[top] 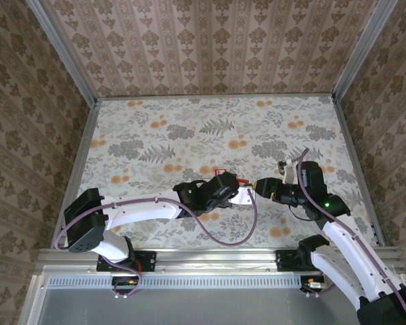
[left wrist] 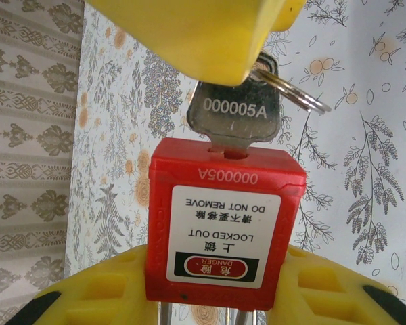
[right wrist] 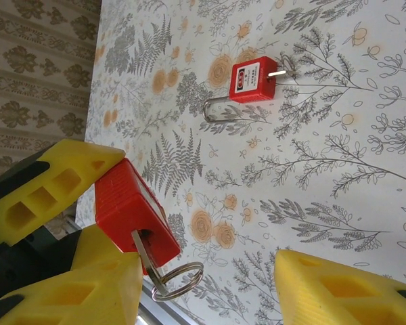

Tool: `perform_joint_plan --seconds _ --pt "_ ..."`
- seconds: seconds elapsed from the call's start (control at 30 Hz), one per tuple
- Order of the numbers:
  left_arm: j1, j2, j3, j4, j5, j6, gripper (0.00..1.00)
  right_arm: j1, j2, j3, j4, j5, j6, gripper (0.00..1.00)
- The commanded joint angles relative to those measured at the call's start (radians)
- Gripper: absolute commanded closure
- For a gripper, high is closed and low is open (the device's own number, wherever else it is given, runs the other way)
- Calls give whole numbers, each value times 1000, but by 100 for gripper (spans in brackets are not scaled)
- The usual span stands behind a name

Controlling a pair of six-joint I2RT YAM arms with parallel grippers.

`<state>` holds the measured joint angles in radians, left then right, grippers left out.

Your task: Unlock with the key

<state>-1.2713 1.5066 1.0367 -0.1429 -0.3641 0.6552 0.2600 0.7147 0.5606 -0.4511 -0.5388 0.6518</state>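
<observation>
Two red padlocks are in play, but only one matters. The held padlock (left wrist: pixel 223 223) sits mid-table, lifted off the surface, and the left gripper (left wrist: pixel 213 305) has its yellow fingers clamped on the sides of the body. The key (left wrist: pixel 233 115) is seated in the keyway, with its key ring (right wrist: pixel 179 281) dangling.

The right gripper (right wrist: pixel 210 277) is partly open and grasps nothing. One finger (right wrist: pixel 74 291) lies right against the key head.

The body looks like rigid plastic, light and easy to pin. The key is thin, flat metal (probably slick), so it is best pinched across the broad faces of its head before twisting.

A spare padlock (right wrist: pixel 254 80) lies on the table (top: pixel 155 128), farther off.
</observation>
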Motion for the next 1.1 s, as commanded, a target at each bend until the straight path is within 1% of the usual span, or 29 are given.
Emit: perform_joint_plan --seconds 0.0,0.27,0.4,0.57,0.8,0.87,0.97,1.07 --pt "-14 -7 17 19 -9 5 88 5 12 -7 30 25 6 45" --pt "-32 -9 7 38 -29 25 89 6 50 -4 55 41 10 46" --pt "-39 -22 -9 75 -50 44 89 5 67 -5 49 55 7 46" --pt "-40 -46 -39 130 -80 67 90 6 65 -15 45 52 6 46" --pt "-40 -44 -53 153 -91 71 90 4 40 19 25 62 5 46" --pt "-35 -49 -56 146 -74 50 90 -3 27 33 25 64 -2 44" --pt "-14 -74 -47 90 -5 -17 90 -19 28 52 10 53 -28 43" --pt "-1 -91 -44 52 28 -49 89 -38 23 46 27 13 -33 42"
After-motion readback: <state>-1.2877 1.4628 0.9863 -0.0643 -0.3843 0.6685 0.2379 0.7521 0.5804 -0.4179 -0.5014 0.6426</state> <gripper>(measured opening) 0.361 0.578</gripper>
